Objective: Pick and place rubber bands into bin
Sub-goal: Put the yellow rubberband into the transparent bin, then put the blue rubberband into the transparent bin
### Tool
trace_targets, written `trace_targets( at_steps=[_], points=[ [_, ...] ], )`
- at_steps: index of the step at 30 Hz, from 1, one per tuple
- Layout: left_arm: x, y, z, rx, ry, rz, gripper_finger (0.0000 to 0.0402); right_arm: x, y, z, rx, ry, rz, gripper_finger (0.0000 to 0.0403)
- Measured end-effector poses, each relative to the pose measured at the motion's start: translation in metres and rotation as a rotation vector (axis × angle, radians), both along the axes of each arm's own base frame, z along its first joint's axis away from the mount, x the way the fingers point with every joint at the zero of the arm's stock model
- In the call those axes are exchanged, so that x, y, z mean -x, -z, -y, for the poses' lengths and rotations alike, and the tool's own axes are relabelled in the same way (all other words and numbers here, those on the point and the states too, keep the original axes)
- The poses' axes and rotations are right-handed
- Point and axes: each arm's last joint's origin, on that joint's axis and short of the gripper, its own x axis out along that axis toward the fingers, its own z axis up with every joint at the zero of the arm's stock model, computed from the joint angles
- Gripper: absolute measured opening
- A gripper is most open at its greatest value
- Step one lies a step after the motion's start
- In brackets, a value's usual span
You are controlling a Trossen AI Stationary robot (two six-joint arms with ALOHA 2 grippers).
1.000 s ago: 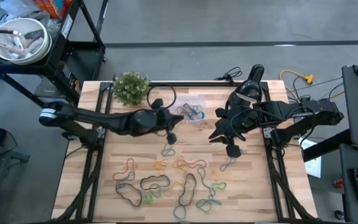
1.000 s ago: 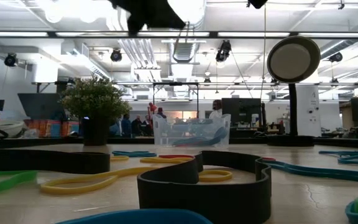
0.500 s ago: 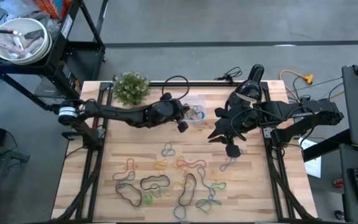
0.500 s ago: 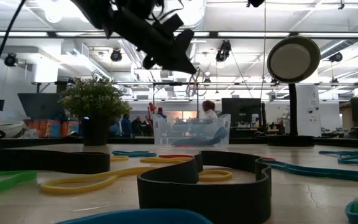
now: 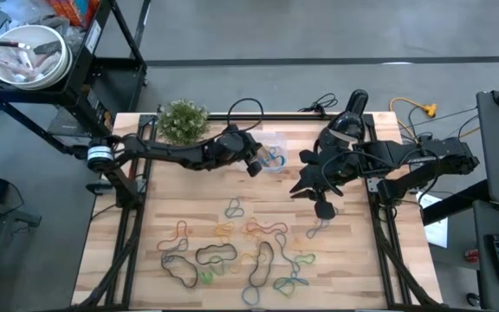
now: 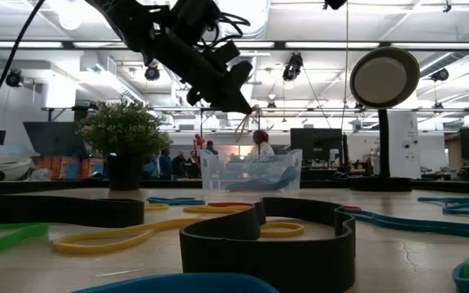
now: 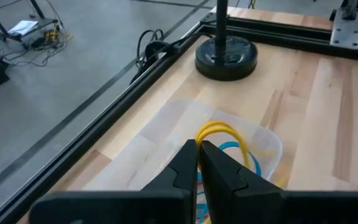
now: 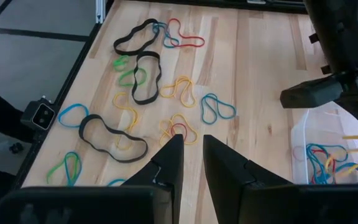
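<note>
My left gripper (image 5: 254,165) is above the near left part of the clear bin (image 5: 273,158), shut on a yellow rubber band (image 7: 219,132). In the low view the band (image 6: 245,122) hangs under the fingers above the bin (image 6: 251,172). The bin holds a few blue, yellow and red bands (image 8: 328,158). Many loose rubber bands (image 5: 232,251) lie flat on the near half of the table. My right gripper (image 5: 323,208) hovers right of the middle, its fingers (image 8: 192,149) a little apart and empty. My left gripper pinches the yellow rubber band between its two fingertips, at one end of the loop (image 7: 199,140). The fingers slant down toward the table's far right. The rest of the loop arches out past the fingertips and hangs slack, lifted clear above the bin.
A small potted plant (image 5: 183,121) stands at the far left corner. A black round-based stand (image 7: 225,56) is to the right of the bin near the far edge. Black cables (image 5: 232,113) loop at the far edge. Bare wood lies between the bin and the bands.
My left gripper has come down from over the middle of the table and gone toward the far edge to above the bin, carrying the yellow band lifted clear. The bands on the table have stayed where they were.
</note>
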Motion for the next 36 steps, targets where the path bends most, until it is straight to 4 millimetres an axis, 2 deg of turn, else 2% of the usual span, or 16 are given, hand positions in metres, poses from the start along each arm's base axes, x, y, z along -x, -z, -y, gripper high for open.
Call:
trace_targets(
  at_steps=[11, 20, 27, 30, 36],
  points=[
    [0.001, -0.001, -0.002, -0.005, -0.003, -0.002, 0.0004, 0.0, 0.0, 0.001, 0.016, 0.019, 0.002, 0.0057],
    [0.001, -0.001, -0.002, -0.007, -0.003, -0.003, 0.0064, 0.0, 0.0, 0.001, 0.013, 0.021, 0.002, 0.0057],
    [0.003, 0.0, -0.002, 0.002, -0.001, -0.028, 0.0078, 0.001, 0.001, 0.001, 0.004, 0.031, -0.02, 0.0057],
    [0.008, -0.004, 0.003, 0.036, 0.059, -0.061, 0.0078, 0.008, 0.01, 0.002, 0.012, 0.038, -0.128, 0.0057],
    [0.024, -0.028, 0.022, 0.1, 0.241, -0.049, 0.0078, 0.024, 0.045, 0.002, 0.02, 0.06, -0.393, 0.0057]
  ],
)
